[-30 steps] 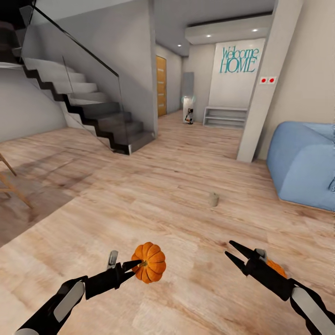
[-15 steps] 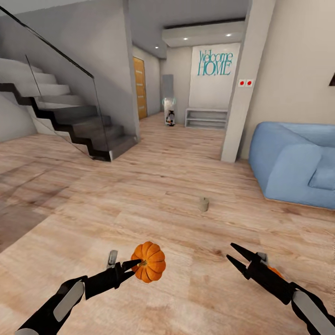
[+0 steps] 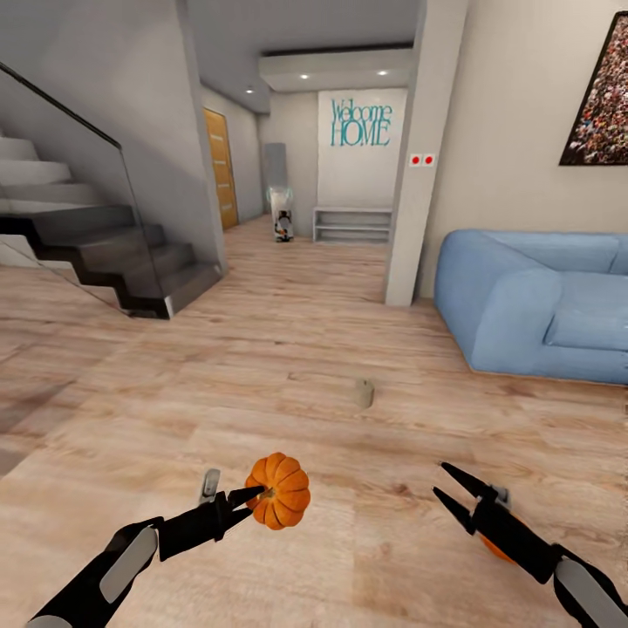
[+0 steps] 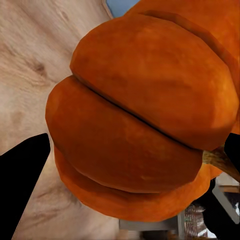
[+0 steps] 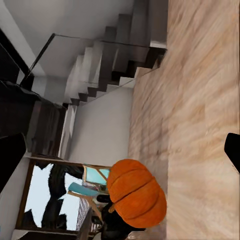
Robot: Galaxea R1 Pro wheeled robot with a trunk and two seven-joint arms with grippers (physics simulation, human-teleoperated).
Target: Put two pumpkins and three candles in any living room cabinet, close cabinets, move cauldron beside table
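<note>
While my left tool (image 3: 247, 504) pinches a pumpkin (image 3: 279, 491) by its side above the wood floor (image 3: 288, 349), my right tool (image 3: 453, 489) is spread, empty; candle (image 3: 364, 393) stands mid-floor ahead.

Both arms: matte black casings, pale grey panel on each forearm. Left gripper (image 3: 249, 503), right gripper (image 3: 449, 488): black, pointed tapering fingers.
</note>
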